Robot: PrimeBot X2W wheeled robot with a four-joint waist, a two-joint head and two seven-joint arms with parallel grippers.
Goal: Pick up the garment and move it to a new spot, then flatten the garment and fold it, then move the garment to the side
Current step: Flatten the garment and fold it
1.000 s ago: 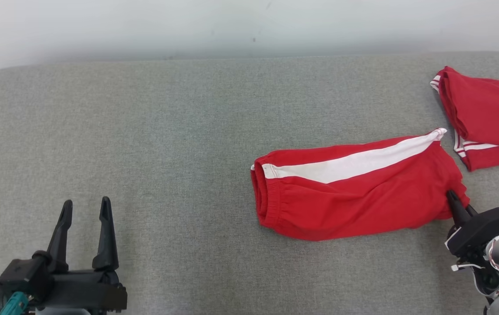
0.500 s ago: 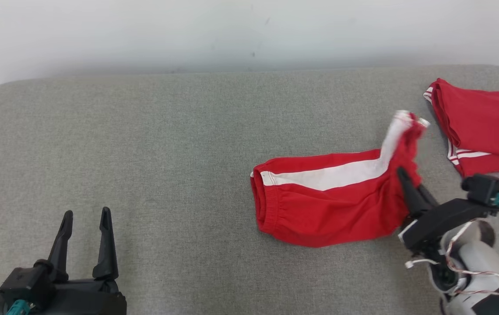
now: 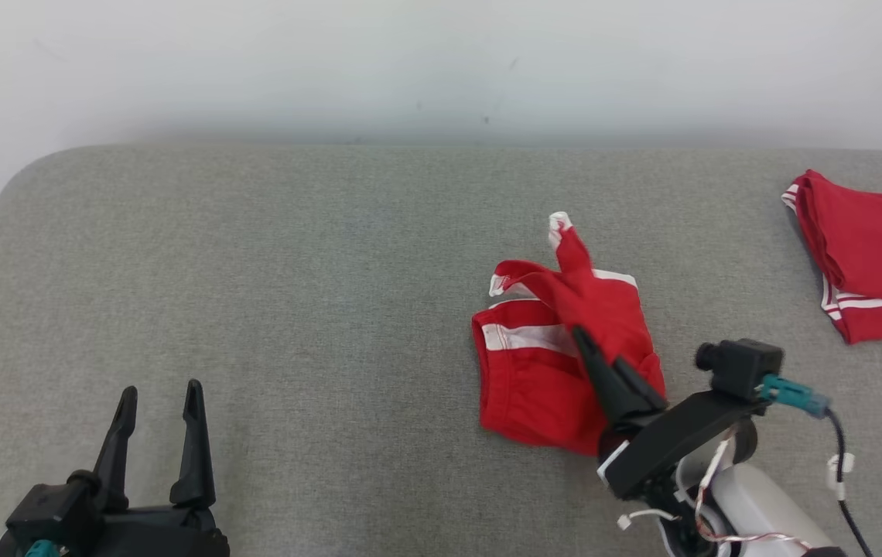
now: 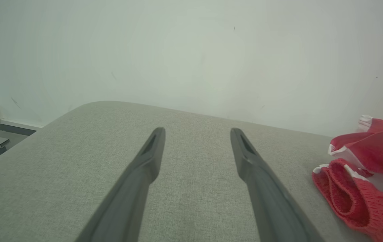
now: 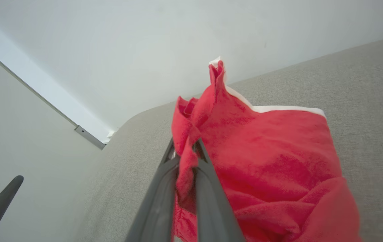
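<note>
Right of the desk's (image 3: 294,271) centre, the red garment (image 3: 530,379) is clenched at one end by the right end effector (image 3: 594,348), seemingly for folding over, while the left end effector (image 3: 160,392) is held released

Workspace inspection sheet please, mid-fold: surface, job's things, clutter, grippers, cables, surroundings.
Surface: grey fabric table, bare on the left half.
Job's things: red shorts with a white stripe, one end raised and bunched over the rest.
Clutter: second red garment, folded, at the far right.
Grippers: left gripper open, holding nothing; right gripper shut on the shorts' raised end.
Cables: black cable with a teal plug and thin wires at the right wrist, clear of the cloth.
Surroundings: white wall behind.
</note>
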